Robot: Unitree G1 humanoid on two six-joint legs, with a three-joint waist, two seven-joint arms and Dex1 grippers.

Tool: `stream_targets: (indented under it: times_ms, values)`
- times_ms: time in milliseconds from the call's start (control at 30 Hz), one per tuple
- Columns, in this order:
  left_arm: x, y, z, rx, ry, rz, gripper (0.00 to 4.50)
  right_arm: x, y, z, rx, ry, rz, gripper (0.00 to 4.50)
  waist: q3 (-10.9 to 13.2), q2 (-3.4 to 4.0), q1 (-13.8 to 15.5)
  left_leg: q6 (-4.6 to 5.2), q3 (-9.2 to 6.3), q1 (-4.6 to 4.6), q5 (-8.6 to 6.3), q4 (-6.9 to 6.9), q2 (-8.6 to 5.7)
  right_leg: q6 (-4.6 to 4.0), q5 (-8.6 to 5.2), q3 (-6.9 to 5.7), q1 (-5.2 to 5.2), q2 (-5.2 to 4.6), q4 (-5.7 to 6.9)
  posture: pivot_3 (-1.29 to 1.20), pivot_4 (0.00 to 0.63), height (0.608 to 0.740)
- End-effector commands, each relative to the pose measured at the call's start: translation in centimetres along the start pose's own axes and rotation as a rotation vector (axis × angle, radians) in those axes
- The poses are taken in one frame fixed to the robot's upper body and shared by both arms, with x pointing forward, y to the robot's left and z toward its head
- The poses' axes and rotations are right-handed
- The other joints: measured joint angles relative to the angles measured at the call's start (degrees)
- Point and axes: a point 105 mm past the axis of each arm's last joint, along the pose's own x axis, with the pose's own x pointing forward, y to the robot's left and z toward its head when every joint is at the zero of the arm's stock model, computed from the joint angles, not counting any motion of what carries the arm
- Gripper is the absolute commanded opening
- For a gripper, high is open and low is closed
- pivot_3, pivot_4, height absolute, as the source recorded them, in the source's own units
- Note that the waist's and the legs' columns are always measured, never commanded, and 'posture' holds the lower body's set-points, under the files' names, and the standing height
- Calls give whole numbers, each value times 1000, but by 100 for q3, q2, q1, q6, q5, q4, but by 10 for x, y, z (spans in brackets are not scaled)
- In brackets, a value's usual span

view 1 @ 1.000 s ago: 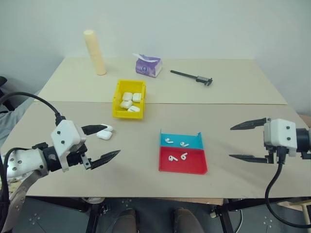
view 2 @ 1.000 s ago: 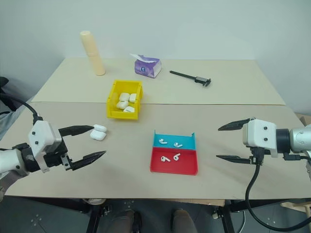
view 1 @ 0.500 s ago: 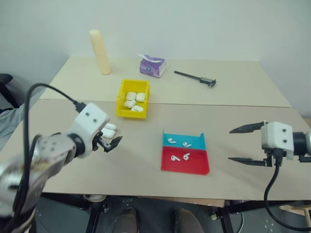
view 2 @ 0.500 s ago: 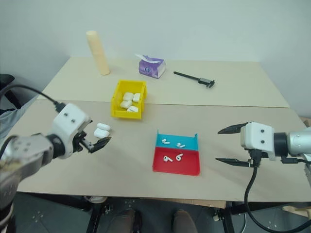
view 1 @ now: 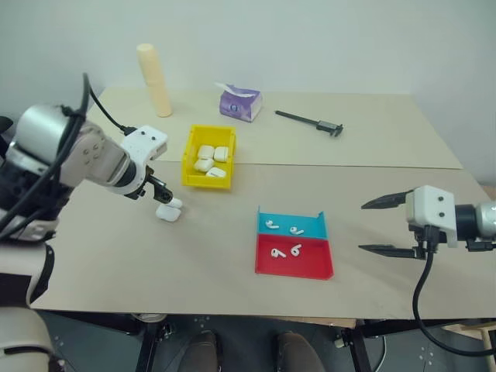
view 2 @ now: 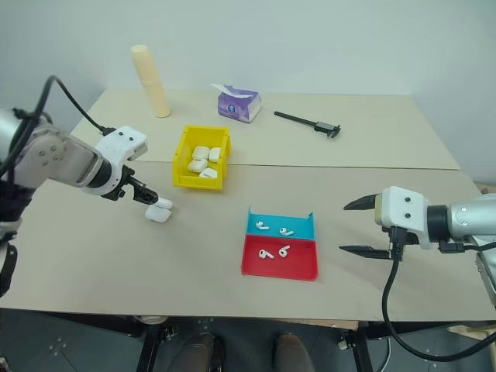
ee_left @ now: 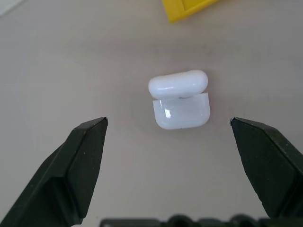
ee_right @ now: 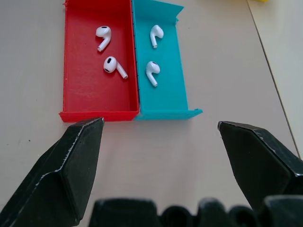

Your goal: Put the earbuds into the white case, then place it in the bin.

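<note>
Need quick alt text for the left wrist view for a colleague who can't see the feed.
An open white case, lid flipped up, lies on the beige table just ahead of the open left gripper, whose two black fingers stand wide to either side without touching it. A corner of the yellow bin sits beyond the case.

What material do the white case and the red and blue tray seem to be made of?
The white case looks like glossy hard plastic: its rounded shell carries bright reflections. The red and blue tray looks like matte moulded or printed plastic: thin stiff walls, flat even colour, almost no shine. Neither can be confirmed by sight alone.
</note>
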Motion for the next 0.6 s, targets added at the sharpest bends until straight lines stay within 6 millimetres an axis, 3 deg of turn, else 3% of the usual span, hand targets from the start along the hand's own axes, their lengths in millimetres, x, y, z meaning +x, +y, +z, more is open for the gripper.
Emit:
stream_targets:
  times_ms: [33,167,433,600]
  values:
    - [5,3,1,-37,72,-19,4500,-11,-6,9,-31,16,-32,4457,0,0,0,-1,1,-4,1,0,-1,0,0,-2,-3,0,0,0,150,740]
    - [16,2,0,-120,150,-72,4500,-13,-5,7,-12,37,-30,4457,0,0,17,-4,4,-31,3,5,-1,0,0,-2,-31,1,6,0,150,740]
    - [43,6,-5,-149,220,-12,4500,-12,-2,4,8,48,-31,4457,0,0,30,-7,7,-70,6,8,-4,0,1,0,-68,1,8,0,150,740]
    - [51,-5,1,-164,229,-72,4500,-9,0,0,12,68,-38,4457,0,0,42,-8,9,-72,7,12,-4,0,1,-9,-64,0,9,0,150,740]
